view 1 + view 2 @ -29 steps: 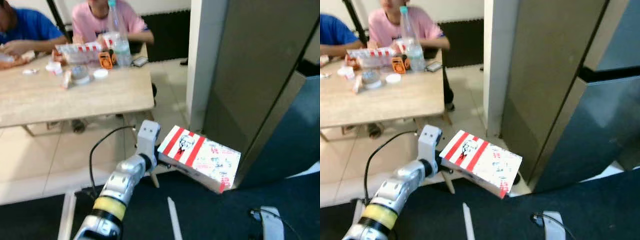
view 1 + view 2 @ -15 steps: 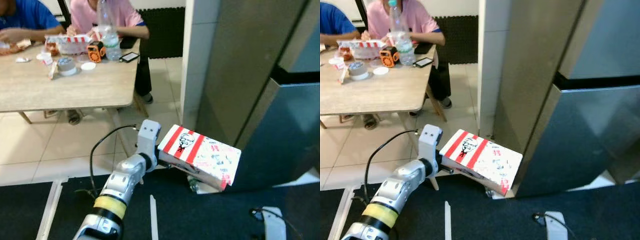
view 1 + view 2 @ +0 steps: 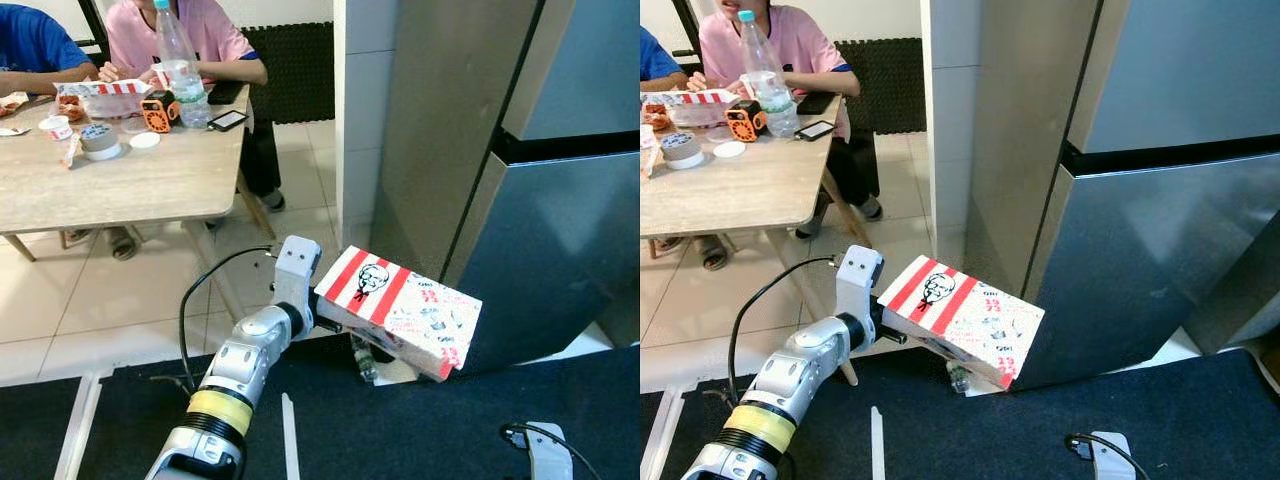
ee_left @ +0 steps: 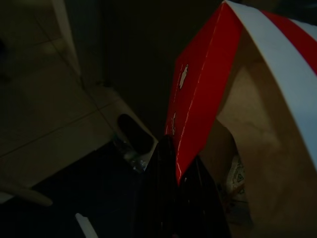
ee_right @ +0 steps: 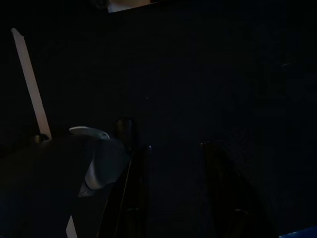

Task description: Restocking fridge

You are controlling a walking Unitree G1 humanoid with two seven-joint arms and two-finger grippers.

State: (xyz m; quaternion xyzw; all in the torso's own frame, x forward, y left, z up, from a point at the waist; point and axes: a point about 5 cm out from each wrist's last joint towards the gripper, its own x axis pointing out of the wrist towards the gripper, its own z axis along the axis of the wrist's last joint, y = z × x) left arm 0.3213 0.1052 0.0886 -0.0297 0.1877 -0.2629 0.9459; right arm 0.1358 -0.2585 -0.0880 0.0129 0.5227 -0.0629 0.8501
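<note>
Left tool (image 3: 325, 318) clamps striped box (image 3: 402, 308) edge.

box (image 3: 400, 310): white, red stripes, printed face logo
fridge (image 3: 1140, 220): grey steel
worktop (image 3: 110, 185): pale wood grain
mat (image 3: 400, 430): dark navy
arm (image 3: 245, 360): silver, yellow band

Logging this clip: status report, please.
Left gripper shut on red-striped box, held out toward fridge. Fridge doors closed. Right gripper idle, open.
</note>
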